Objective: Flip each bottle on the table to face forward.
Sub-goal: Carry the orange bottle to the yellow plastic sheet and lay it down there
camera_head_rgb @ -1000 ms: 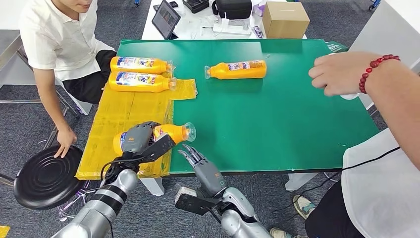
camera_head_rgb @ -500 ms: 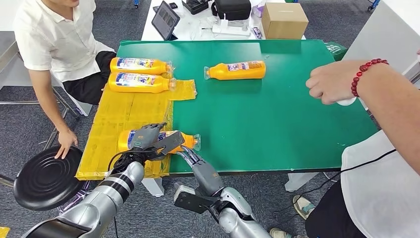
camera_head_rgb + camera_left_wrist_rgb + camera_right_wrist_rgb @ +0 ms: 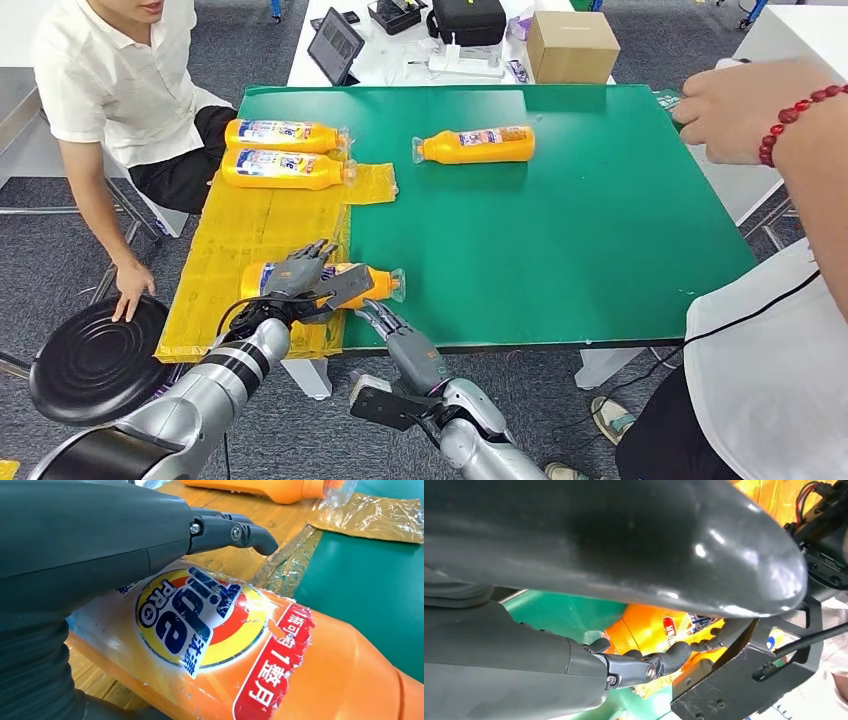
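Note:
An orange detergent bottle (image 3: pixel 372 283) lies on its side at the table's front edge, half on the yellow sheet (image 3: pixel 250 225). Its cap points right. In the left wrist view its label (image 3: pixel 200 620) faces up. My left hand (image 3: pixel 305 278) rests on top of the bottle with its fingers (image 3: pixel 230 530) stretched out straight above it, not wrapped round. My right hand (image 3: pixel 385 322) hovers above the table's front edge near the bottle's neck, fingers (image 3: pixel 649 665) loosely curved and holding nothing. Three more orange bottles lie flat: two (image 3: pixel 285 132) (image 3: pixel 290 168) at the far left, one (image 3: pixel 475 143) at the far middle.
The green table (image 3: pixel 560 230) has a person seated at its left, beside a black stool (image 3: pixel 95 360). Another person's arm with a red bead bracelet (image 3: pixel 795 115) hangs over the far right corner. A cardboard box (image 3: pixel 573 45) and a tablet (image 3: pixel 333 40) stand behind the table.
My left hand has lowered the bottle onto the table and straightened its fingers off it. The person's hand at the right has lifted off the table toward the far corner.

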Motion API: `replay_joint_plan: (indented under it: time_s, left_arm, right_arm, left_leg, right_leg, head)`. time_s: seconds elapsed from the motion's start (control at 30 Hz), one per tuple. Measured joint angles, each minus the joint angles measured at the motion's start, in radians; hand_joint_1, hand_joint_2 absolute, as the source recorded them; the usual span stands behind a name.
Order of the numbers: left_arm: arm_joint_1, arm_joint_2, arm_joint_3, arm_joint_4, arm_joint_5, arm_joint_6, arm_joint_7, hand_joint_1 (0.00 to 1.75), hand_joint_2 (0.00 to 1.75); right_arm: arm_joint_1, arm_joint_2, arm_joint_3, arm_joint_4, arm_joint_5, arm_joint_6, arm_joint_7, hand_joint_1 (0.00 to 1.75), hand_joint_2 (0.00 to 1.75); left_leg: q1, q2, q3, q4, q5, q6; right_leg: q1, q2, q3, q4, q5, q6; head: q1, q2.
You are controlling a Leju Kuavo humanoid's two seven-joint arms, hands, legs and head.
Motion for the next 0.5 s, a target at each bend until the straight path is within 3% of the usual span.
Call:
replay_joint_plan:
  time_s: [0.07,0.2,0.4,0.5]
  left_arm:
    - [0.0,0.0,0.0,0.001,-0.002,-0.001,-0.011,0.0,1.75]
    - [0.005,-0.003,0.003,-0.002,0.031,0.004,-0.064,0.0,1.75]
    - [0.048,-0.007,0.055,-0.082,0.249,-0.08,-0.218,0.0,1.75]
    - [0.093,-0.007,0.058,-0.165,0.316,-0.084,-0.225,0.0,1.75]
  right_arm:
    - [0.0,0.0,0.0,0.006,0.0,-0.004,-0.003,0.0,1.75]
    - [0.0,0.0,0.0,0.016,0.001,-0.015,-0.007,0.0,1.75]
    - [0.007,0.0,0.0,0.029,0.002,-0.046,-0.018,0.0,1.75]
    - [0.017,-0.002,0.0,0.033,0.002,-0.058,-0.018,0.0,1.75]
  left_leg:
    - [0.0,0.0,0.0,0.0,0.0,0.0]
    - [0.0,-0.001,0.0,0.0,0.0,0.0]
    - [0.0,-0.005,0.0,0.0,0.0,0.0]
    - [0.0,-0.004,-0.002,0.0,0.0,0.0]
  right_leg:
    - [0.0,0.0,0.0,0.0,0.0,0.0]
    - [0.0,0.0,0.0,0.0,0.0,0.0]
    - [0.0,-0.001,0.0,0.0,-0.001,0.0]
    - [0.0,-0.001,-0.001,0.0,-0.001,0.0]
  head:
    - [0.0,0.0]
    - [0.0,0.0]
    - [0.0,0.0]
    - [0.0,0.0]
